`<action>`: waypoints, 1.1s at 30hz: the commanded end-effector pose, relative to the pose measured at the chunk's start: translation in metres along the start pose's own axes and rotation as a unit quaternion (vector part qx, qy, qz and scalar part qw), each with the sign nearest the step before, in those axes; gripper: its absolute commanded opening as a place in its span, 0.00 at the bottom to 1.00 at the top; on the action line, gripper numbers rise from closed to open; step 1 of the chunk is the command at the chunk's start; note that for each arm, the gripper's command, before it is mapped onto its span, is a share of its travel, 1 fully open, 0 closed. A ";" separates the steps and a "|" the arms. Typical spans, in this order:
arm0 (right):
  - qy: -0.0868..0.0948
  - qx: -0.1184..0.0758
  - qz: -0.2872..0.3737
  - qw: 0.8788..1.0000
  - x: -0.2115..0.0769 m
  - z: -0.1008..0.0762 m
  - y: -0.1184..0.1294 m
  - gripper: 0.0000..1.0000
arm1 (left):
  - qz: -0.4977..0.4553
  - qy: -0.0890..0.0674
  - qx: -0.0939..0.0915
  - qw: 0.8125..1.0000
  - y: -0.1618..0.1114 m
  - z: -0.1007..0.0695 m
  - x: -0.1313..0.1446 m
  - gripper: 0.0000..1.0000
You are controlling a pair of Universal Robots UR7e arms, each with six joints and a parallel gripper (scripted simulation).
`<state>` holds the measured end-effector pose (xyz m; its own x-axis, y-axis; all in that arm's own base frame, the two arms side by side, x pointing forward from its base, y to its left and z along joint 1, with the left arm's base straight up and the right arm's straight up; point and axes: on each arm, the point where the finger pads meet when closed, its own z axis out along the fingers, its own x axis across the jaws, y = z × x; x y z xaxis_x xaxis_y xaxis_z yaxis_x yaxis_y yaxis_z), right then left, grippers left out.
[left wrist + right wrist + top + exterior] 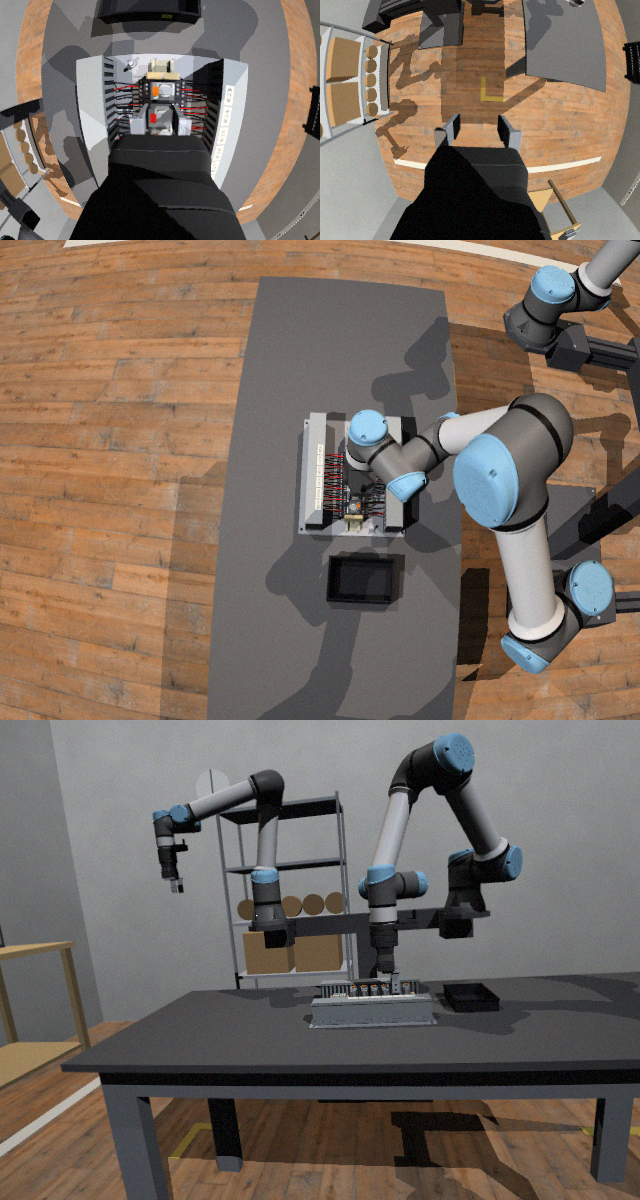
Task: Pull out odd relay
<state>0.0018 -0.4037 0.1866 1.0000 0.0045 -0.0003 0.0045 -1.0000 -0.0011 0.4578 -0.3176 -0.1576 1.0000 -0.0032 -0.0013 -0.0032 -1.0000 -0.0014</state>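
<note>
Right up close in the left wrist view, the left fingers (395, 983) are clamped on the relay with the red button (162, 117), one finger on each side of its body, and it's upright over the row in the relay panel (313, 503) (372, 1013) (90, 100); how far up it sits, I can't tell. Just beside it at twelve o'clock, here's an orange-buttoned relay (355, 505) (406, 987) (161, 91), upright in the row, and next along that line comes a beige end block (354, 521) (162, 76). Red and black wires fan out towards three and nine o'clock. The panel itself lies flat on the counter (336, 343) (258, 1050) (270, 75) (565, 50). Farther out at twelve, apart from the panel, sits the black parts tray (361, 578) (470, 1004) (150, 15); from the exterior it's at three o'clock of the panel. Over to ten o'clock in that exterior view, well apart and high up, the right fingers (176, 885) hang wide open, nothing between them. And at the back, towards eleven o'clock from the panel, there's a shelf rack (223, 859) with brown cartons (267, 952).
</note>
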 end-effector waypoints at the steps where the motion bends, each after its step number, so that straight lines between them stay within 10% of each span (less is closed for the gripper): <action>1: 0.000 -0.001 0.000 1.000 0.000 0.000 0.000 1.00 | 0.000 0.001 -0.001 1.000 0.000 -0.001 0.000 0.00; 33: 0.000 -0.001 0.000 1.000 0.000 0.000 0.000 1.00 | 0.000 0.001 -0.001 1.000 0.000 -0.047 0.002 0.00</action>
<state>0.0018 -0.4037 0.1866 1.0000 0.0045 -0.0003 0.0045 -1.0000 -0.0011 0.4590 -0.3175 -0.1146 1.0000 -0.0032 -0.0015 -0.0032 -1.0000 -0.0016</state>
